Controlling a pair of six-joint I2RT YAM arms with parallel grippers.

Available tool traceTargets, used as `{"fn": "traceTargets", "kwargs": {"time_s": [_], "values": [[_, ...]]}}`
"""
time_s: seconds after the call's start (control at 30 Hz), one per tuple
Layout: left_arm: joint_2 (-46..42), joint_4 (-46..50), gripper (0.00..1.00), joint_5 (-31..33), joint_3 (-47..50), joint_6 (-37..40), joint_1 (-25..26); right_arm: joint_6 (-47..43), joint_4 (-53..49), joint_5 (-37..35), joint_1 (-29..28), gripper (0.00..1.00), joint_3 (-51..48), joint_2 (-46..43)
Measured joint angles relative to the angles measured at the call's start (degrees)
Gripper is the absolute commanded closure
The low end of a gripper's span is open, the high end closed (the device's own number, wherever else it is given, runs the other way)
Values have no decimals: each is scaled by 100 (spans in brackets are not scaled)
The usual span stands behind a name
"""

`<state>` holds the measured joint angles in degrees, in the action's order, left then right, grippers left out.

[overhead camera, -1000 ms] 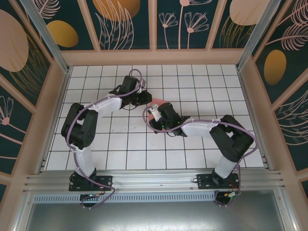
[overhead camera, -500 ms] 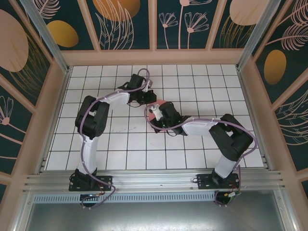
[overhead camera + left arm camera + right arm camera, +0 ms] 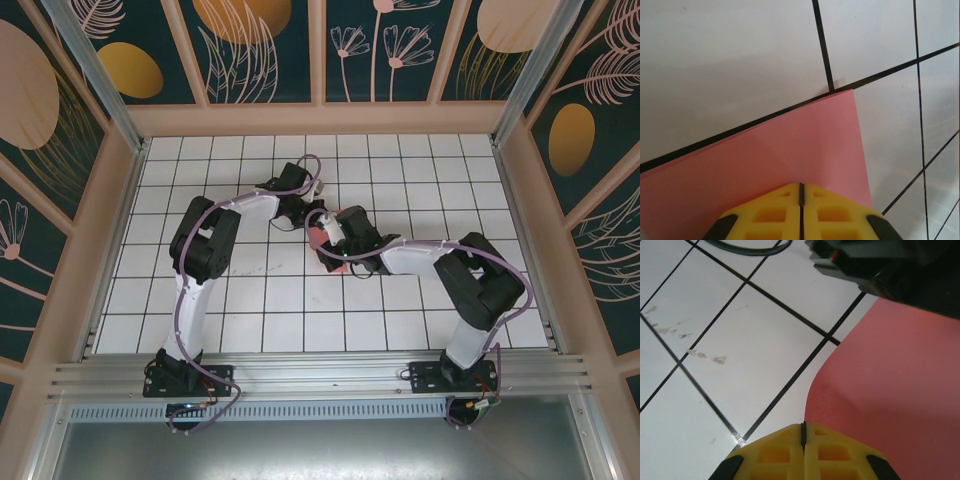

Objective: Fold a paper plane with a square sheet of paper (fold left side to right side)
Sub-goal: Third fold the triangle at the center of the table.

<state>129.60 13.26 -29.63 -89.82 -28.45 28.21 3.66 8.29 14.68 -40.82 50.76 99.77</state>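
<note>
Down at the bottom edge of the left wrist view, the left gripper [image 3: 801, 200] has its yellow fingers pressed together, with just a thin dark seam between them. They sit over the square sheet of paper [image 3: 790, 150]. Whether an edge of it is pinched in that seam cannot be told. From the fingers the coral sheet spreads up and to the left, lying flat on the white gridded table [image 3: 730, 60]. Its far corner sits right of centre, beside a crossing of black grid lines.

At the bottom of the right wrist view, the right gripper [image 3: 803, 440] is likewise clamped tight, seam closed. The sheet lies just to the right of its tips and covers the lower right of the frame, its near edge rounded in a curve. The left arm's dark body [image 3: 900, 270] hangs over the sheet at upper right, and a dark cable [image 3: 747, 251] loops along the top edge.

From above, both grippers meet at the sheet near the middle of the table.
</note>
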Motion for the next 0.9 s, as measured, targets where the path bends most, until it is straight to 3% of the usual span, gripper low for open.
{"fn": "traceTargets", "kwargs": {"time_s": [0.37, 0.9], "values": [[13, 50, 90, 44, -42, 109, 0, 291, -562, -175, 378, 100, 448, 483], [22, 81, 90, 55, -63, 125, 9, 474, -577, -304, 601, 100, 535, 531]]}}
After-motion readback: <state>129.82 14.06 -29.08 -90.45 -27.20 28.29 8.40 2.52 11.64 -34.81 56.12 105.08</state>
